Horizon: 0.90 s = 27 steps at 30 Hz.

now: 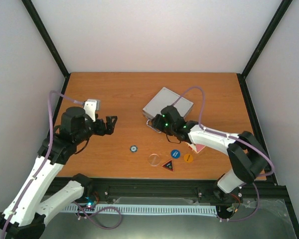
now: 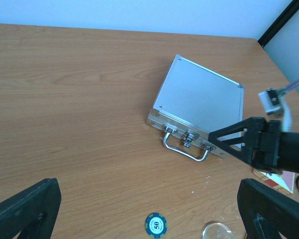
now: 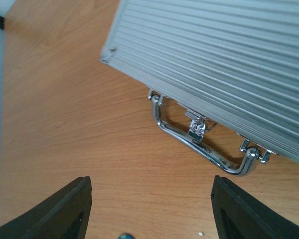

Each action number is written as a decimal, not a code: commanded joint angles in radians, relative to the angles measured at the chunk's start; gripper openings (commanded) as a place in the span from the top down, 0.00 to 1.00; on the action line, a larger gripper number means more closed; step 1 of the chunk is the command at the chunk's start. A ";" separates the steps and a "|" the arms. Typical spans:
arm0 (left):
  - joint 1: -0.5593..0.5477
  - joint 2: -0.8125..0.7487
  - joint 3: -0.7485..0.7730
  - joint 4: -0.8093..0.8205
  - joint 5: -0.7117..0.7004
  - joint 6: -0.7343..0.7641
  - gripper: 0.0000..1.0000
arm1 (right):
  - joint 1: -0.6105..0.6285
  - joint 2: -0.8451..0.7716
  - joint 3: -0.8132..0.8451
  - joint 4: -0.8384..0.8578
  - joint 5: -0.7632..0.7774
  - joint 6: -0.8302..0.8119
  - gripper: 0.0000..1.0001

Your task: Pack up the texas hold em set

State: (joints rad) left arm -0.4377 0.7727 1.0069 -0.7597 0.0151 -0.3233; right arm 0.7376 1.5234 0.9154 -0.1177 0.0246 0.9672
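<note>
The silver case point(image 1: 168, 103) lies shut on the table, its chrome handle point(image 3: 199, 144) and latch point(image 3: 197, 128) facing me. My right gripper point(image 1: 157, 124) hovers just in front of that handle, open, with only bare wood between its fingers point(image 3: 65, 209). My left gripper point(image 1: 111, 124) hangs open over the table's left half, pointed at the case point(image 2: 199, 109). A blue poker chip point(image 1: 133, 148) lies between the arms. Nearer the front edge sit a clear round button point(image 1: 154, 159), a triangular button point(image 1: 168, 165), a blue button point(image 1: 175, 154) and an orange button point(image 1: 188, 158). The red-backed deck point(image 1: 198, 148) peeks out under the right forearm.
The table is walled at the back and both sides by white panels on black posts point(image 1: 55, 50). A black rail point(image 1: 154, 188) runs along the near edge. The right forearm point(image 2: 269, 144) crosses above the deck.
</note>
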 commanded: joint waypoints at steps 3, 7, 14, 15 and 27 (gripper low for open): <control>0.004 -0.028 0.027 -0.018 0.010 0.011 0.00 | 0.020 0.120 0.073 0.090 0.067 0.132 0.36; 0.003 -0.043 0.019 -0.022 0.008 0.014 0.00 | 0.020 0.169 0.117 0.072 0.065 0.132 0.36; 0.004 -0.056 0.015 -0.027 0.011 0.011 0.00 | 0.020 0.189 0.106 0.057 0.130 0.148 0.46; 0.004 -0.059 0.014 -0.027 0.011 0.011 0.00 | 0.020 0.193 0.101 0.064 0.132 0.153 0.48; 0.004 -0.067 0.007 -0.035 0.019 0.020 0.00 | 0.020 0.269 0.100 0.113 0.199 0.178 0.45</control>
State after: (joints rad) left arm -0.4377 0.7216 1.0069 -0.7799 0.0269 -0.3180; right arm 0.7486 1.7832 1.0107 -0.0399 0.1326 1.1427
